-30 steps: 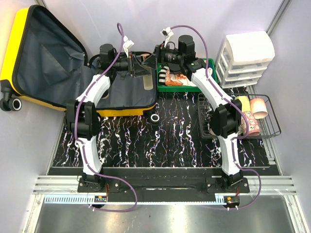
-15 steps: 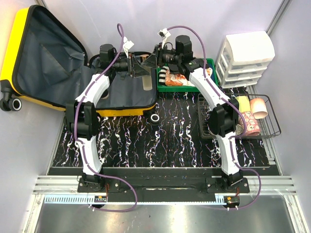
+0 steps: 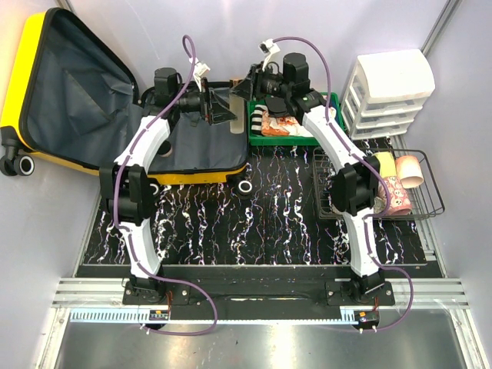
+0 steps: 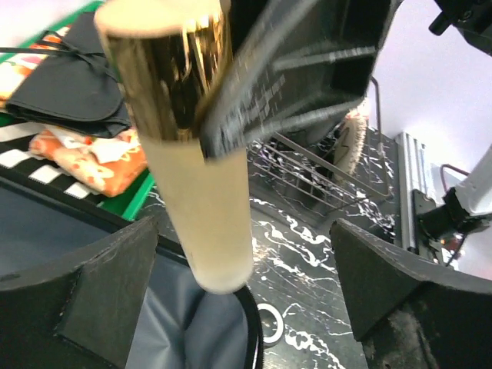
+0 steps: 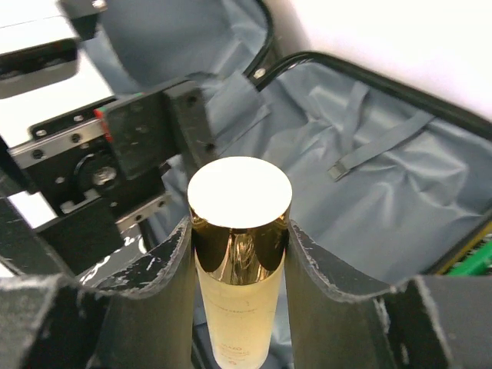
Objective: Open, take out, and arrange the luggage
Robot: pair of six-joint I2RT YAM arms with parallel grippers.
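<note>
The right gripper (image 5: 240,254) is clamping a pale bottle (image 5: 240,192) by its gold cap. The left gripper (image 4: 244,231) is standing wide open, its fingers clear on either side of the bottle's lower half, so the right arm alone is carrying the weight. To do this handover well, the left arm should probably be backing straight away along its own line, so that neither finger is clipping the hanging bottle. The right arm should be lifting gently, since a grip on a shiny cap looks likely to slip or let the bottle swing. The yellow suitcase (image 3: 23,69) is lying open at the far left of the table (image 3: 269,223). Its lid is leaning up against the wall, and its grey-lined lower half is sitting directly under both grippers. Just beside it on the right, a green tray (image 3: 332,100) is holding a dark pouch (image 4: 69,92) and an orange packet (image 4: 100,154), so free room there is looking tight. A wire basket (image 3: 434,184) and white drawers (image 3: 392,77) are standing further right. The suitcase rim, the tray wall and the crowded wrists are the things most likely to be getting in the way.
</note>
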